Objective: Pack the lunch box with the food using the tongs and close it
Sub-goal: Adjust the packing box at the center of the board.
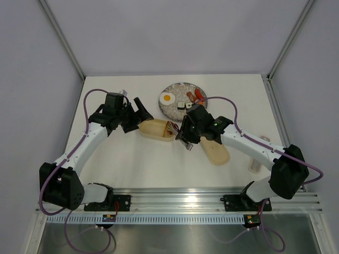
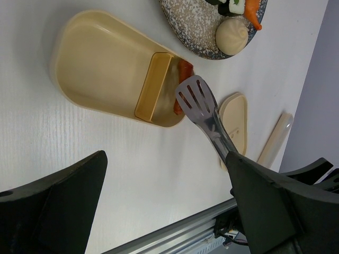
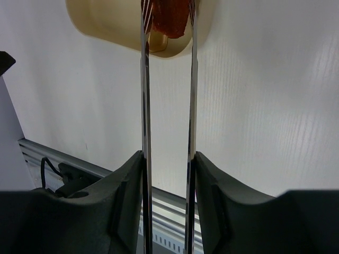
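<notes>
While clenching the tongs [image 3: 143, 106] in the right hand [image 3: 167, 159], pinches a sausage [image 3: 170, 18] at the end compartment of the lunch box [image 2: 95, 58], likely for dropping. Holds left hand [image 2: 167, 159] spread, empty, nearby, probably for steadying.

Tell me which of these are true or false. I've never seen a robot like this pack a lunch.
1. The right arm's jaws hold the tongs. True.
2. The lid is on the lunch box. False: the lid lies on the table beside the box, which is uncovered.
3. A sausage sits between the tongs' tips at the lunch box. True.
4. The fried egg is packed in the lunch box. False: it is on the round plate.
5. The left arm's jaws are clamped on the lunch box. False: they stand open, gripping nothing.
</notes>
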`<move>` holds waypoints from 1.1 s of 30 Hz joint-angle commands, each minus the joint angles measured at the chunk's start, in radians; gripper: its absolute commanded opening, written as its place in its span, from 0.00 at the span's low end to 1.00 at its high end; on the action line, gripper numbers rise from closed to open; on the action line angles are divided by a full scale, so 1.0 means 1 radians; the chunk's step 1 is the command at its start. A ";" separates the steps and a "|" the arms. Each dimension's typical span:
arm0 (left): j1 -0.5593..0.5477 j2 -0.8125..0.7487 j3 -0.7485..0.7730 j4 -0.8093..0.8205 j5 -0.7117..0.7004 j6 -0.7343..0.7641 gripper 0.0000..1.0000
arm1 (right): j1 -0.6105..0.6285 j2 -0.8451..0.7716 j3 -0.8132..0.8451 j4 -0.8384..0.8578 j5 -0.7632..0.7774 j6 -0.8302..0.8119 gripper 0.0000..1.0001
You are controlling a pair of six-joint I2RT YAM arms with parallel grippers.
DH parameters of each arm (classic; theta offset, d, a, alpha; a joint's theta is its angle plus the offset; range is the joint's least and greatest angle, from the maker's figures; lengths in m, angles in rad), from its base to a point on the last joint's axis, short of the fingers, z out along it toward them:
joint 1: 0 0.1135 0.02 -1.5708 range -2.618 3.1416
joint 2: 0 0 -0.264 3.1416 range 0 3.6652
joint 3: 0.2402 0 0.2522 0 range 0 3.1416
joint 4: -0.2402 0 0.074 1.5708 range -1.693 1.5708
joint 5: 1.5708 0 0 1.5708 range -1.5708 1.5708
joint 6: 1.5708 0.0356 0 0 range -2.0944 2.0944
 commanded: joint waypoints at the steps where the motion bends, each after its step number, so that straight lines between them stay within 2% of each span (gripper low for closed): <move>1: 0.003 -0.010 0.016 0.040 0.023 0.003 0.99 | 0.011 -0.021 0.002 0.032 0.002 0.008 0.48; 10: 0.002 -0.010 -0.001 0.058 0.037 -0.007 0.99 | 0.014 -0.030 0.010 0.023 0.012 0.000 0.51; 19: 0.002 -0.002 0.002 0.057 0.034 -0.004 0.99 | 0.012 -0.056 0.073 -0.021 0.050 -0.043 0.49; 25: 0.003 0.001 0.005 0.054 0.030 -0.003 0.99 | 0.012 -0.067 0.156 -0.103 0.145 -0.122 0.40; 29: 0.003 0.001 0.004 0.049 0.029 0.003 0.99 | 0.012 -0.050 0.225 -0.152 0.218 -0.184 0.24; 33: 0.003 -0.004 0.005 0.032 0.017 0.014 0.99 | 0.002 -0.030 0.280 -0.193 0.283 -0.234 0.17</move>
